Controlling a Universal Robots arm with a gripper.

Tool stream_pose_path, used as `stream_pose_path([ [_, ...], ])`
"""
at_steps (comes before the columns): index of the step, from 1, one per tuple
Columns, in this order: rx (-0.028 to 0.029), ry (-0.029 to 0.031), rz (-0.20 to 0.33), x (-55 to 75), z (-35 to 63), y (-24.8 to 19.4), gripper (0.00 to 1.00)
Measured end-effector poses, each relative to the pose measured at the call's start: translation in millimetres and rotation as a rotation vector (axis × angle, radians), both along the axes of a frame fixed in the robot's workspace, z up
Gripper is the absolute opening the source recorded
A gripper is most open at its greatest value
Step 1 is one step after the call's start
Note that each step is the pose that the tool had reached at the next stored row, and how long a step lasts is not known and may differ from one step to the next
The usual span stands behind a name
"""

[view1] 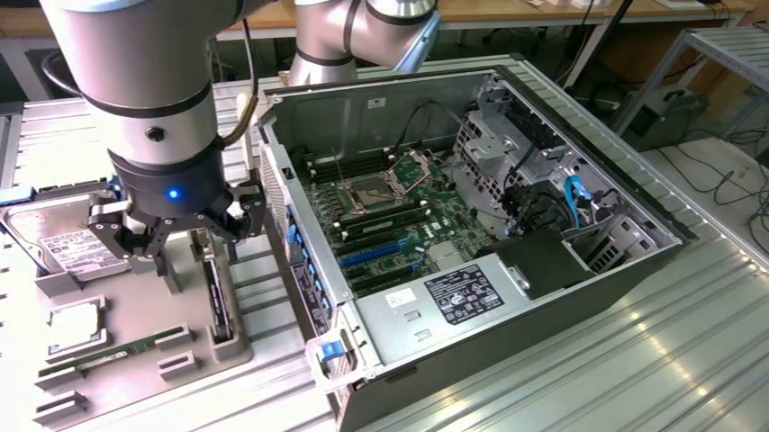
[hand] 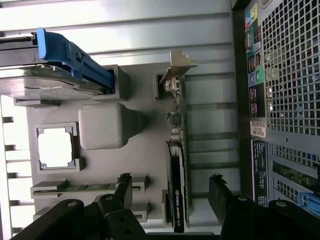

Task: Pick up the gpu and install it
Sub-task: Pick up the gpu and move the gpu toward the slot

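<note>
ok, claw (hand: 170, 181) released, empty, above thin gpu (hand: 176, 145) standing edgewise in grey slotted tray (hand: 145, 150); perforated metal case (hand: 290, 75) alongside.

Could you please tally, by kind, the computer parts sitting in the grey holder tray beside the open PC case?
GPU: 1
Hard drive: 1
CPU: 1
Memory stick: 1
Total: 4
</note>
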State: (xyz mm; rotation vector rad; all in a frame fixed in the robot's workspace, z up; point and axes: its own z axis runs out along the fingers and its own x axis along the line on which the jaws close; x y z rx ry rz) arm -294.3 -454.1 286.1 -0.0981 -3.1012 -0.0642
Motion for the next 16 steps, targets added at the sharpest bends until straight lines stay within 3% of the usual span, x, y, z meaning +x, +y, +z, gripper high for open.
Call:
stream_pose_path([
  [16,-0.0001,0.0011,0.000,-0.1,-14.6,-6.0,0.72],
])
